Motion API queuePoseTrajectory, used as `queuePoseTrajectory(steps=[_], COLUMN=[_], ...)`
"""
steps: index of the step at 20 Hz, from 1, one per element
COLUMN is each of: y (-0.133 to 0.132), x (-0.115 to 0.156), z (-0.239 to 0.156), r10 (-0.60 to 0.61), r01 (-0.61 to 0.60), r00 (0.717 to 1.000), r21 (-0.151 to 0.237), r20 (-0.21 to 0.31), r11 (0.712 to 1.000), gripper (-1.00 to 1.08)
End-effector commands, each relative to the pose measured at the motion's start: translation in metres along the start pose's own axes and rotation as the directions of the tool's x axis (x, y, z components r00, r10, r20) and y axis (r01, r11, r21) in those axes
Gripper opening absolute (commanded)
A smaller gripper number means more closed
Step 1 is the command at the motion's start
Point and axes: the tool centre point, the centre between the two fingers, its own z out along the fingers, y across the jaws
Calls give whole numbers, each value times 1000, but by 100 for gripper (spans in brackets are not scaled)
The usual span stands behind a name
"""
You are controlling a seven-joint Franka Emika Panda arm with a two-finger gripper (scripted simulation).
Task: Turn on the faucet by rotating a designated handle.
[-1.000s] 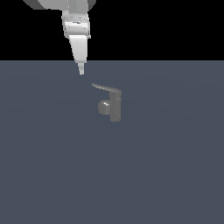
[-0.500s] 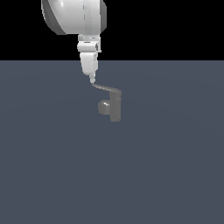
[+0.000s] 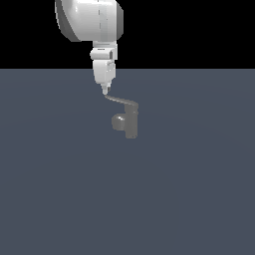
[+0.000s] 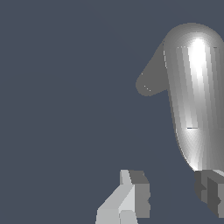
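The small grey faucet (image 3: 131, 123) stands upright on the floor, its stubby spout (image 3: 118, 122) pointing to the exterior view's left. The thin handle (image 3: 122, 101) runs from the faucet's top toward the exterior view's upper left. My gripper (image 3: 104, 91) points down with its tip at the handle's free end. In the wrist view the handle (image 4: 194, 100) looms large and bright, with the spout (image 4: 148, 83) behind it. The handle's end lies at the tip of my right finger in that view, not between my two fingers (image 4: 131, 197). The gripper (image 4: 170, 192) is open, and I cannot tell if it touches the handle.
The floor (image 3: 189, 189) is a flat blue-grey plane with nothing else on it. The arm's large white wrist housing (image 3: 89, 20) hangs above the gripper, against the black background.
The arm has moved toward the exterior view's right and slightly down, bringing the gripper tip from above-left of the handle onto its free end. The handle has barely moved.
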Motion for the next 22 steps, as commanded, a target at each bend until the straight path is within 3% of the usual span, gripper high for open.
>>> queuePoseTrajectory(steps=[1,9,22], y=[-1,-2,27], x=[22,24,17], z=[27,29,28], r10=[37,45,45], r01=[-38,-45,-45], r00=[999,999,999], r21=[-30,-31,-31], r20=[-16,-15,-15], r11=[999,998,998], gripper=[-100,-100,-100])
